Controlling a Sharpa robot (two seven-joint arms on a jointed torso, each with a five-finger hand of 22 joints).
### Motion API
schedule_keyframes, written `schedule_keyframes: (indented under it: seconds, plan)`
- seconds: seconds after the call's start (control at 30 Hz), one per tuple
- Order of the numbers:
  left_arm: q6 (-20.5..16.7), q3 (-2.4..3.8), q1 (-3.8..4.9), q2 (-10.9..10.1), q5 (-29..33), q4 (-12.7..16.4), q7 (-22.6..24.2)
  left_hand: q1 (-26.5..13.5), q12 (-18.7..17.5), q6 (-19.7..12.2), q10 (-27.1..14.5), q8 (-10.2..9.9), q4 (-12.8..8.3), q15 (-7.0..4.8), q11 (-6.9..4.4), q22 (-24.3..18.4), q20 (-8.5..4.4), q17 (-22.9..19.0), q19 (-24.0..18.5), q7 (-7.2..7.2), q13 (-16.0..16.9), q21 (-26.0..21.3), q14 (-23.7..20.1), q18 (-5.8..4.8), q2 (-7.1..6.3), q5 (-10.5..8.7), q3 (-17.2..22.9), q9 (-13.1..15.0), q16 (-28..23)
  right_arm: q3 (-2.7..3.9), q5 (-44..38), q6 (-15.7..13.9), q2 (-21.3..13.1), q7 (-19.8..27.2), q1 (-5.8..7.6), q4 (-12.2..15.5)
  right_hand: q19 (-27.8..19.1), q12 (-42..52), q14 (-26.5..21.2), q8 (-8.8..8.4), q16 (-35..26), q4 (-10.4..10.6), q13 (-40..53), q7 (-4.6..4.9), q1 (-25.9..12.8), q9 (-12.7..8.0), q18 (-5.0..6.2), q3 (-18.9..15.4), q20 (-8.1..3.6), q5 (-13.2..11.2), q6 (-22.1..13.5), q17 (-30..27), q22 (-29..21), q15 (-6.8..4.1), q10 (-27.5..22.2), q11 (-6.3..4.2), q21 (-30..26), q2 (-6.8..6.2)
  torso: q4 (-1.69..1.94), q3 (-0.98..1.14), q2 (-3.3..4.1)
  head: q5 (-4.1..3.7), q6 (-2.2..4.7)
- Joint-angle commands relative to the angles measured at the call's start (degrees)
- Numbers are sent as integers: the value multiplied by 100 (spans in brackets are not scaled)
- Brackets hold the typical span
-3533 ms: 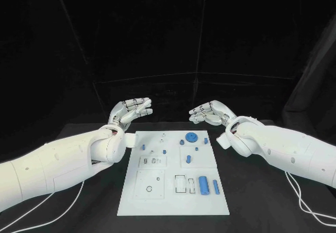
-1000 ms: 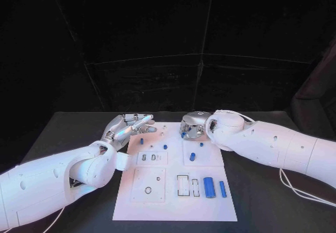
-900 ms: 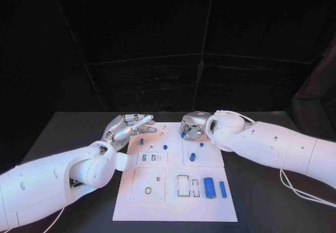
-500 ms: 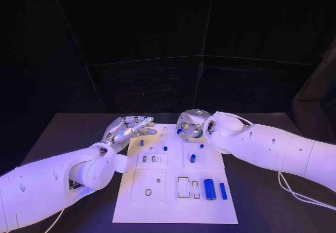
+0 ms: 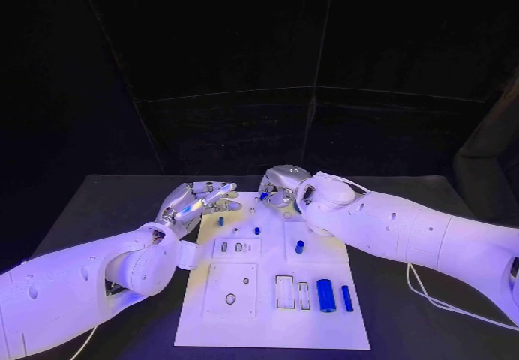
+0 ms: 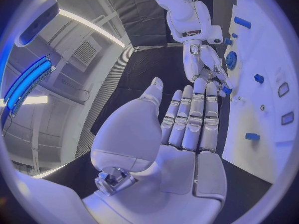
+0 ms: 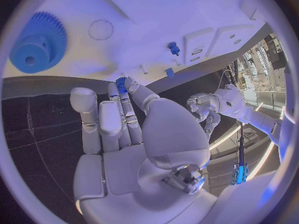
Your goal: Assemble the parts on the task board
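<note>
Fingertips [image 7: 122, 84] of the right hand [image 5: 279, 187] pinch a small blue gear [image 7: 121, 81] above the white task board [image 5: 271, 326] on the black table [image 5: 97, 217].

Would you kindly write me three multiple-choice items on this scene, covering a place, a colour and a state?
1. Where does the large gear lie? A on the task board; B on the black table; C on the floor.
2. What colour is the small part pinched by the right hand? A red; B blue; C green.
3. How is the left hand? A gripping a gear; B pressing the board; C holding nothing.
Answers: A, it rests flat on the white plate; B, it shows blue in the right wrist view; C, its fingers lie straight, nothing in them.
</note>
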Motion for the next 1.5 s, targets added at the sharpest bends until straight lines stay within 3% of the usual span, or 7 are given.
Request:
schedule_keyframes:
  seconds: [0.03, 0.77, 0.9, 0.93, 1.07, 1.43, 1.5]
  plan:
    - [86, 6, 12, 3, -36, 11, 18, -23, -35, 12, -8, -37, -31, 23, 39, -10, 1, 10, 32, 17, -9, -24, 19, 82, 44, 2, -7, -5, -40, 4, 10, -101, 115, -116, 15, -121, -39, -38, 91, -33, 38, 9, -9, 22, -15, 8, -82, 63, 13, -17, 2, -8, 7, -2, -50, 12, 39, -55, 31, -6, 12, -24, -20]
    - [90, 6, 30, -3, -36, 2, 10, -16, -43, 22, -5, -40, -45, 23, 36, -16, 3, 13, 35, 9, -8, -31, 21, 83, 53, 2, -7, -3, -49, 5, -22, 157, 390, -155, 15, -369, -69, -37, 83, -35, 50, 42, -9, 39, -53, 6, -78, 169, 27, -26, -38, -15, -4, 14, -99, 26, 45, -124, 55, -3, 30, -17, -59]
    - [93, 6, 30, -4, -36, 0, 8, -16, -43, 22, -5, -40, -45, 23, 36, -16, 3, 13, 35, 9, -8, -31, 21, 83, 53, 2, -7, -3, -49, 5, -48, 197, 425, -182, 15, -419, -190, -58, 35, -51, -18, 104, -24, 130, -164, -9, -55, 213, 71, -51, -221, -152, -170, 88, -406, 105, -42, -304, 55, -7, 30, -20, -65]
    - [93, 6, 30, -4, -36, 0, 7, -16, -43, 22, -5, -40, -45, 23, 36, -16, 3, 13, 35, 9, -8, -31, 21, 83, 53, 2, -7, -3, -49, 5, -50, 193, 431, -179, 15, -429, -345, -51, -44, -55, -176, 126, -24, 179, -206, -16, -15, 169, 126, -60, -442, -416, -421, 147, -752, 185, -193, -444, 53, -6, 31, -18, -65]
    - [97, 6, 31, -5, -36, -2, 2, -16, -43, 22, -5, -40, -45, 23, 36, -16, 3, 13, 35, 9, -8, -31, 21, 83, 53, 2, -7, -3, -49, 5, -58, 123, 433, -158, 15, -435, -462, -31, -82, -55, -276, 175, -15, 158, -204, -17, 24, 30, 163, -29, -941, -577, -598, 174, -1110, 205, -314, -591, 55, -7, 32, -18, -63]
    - [92, 6, 33, -45, -36, 0, -5, -16, -45, 23, -5, -41, -50, 23, 35, -17, 3, 13, 35, 8, -8, -33, 22, 83, 53, 0, -9, -3, -52, 6, 15, -271, 56, -70, 16, -8, -402, 214, -55, 11, -272, 319, 20, 149, -74, 29, 16, -184, 173, 95, -872, -581, -564, 150, -1028, 186, -290, -618, 22, 13, 30, -9, -48]
    - [93, 6, 34, -55, -36, 4, -4, -15, -48, 23, -5, -43, -54, 23, 35, -19, 3, 14, 36, 8, -8, -35, 22, 83, 52, -2, -11, -3, -54, 7, 73, -344, -103, -71, 18, 160, -347, 300, -28, 29, -216, 348, 26, 139, -50, 36, 1, -187, 162, 140, -790, -497, -482, 135, -906, 167, -235, -601, 31, -1, 28, -28, -41]
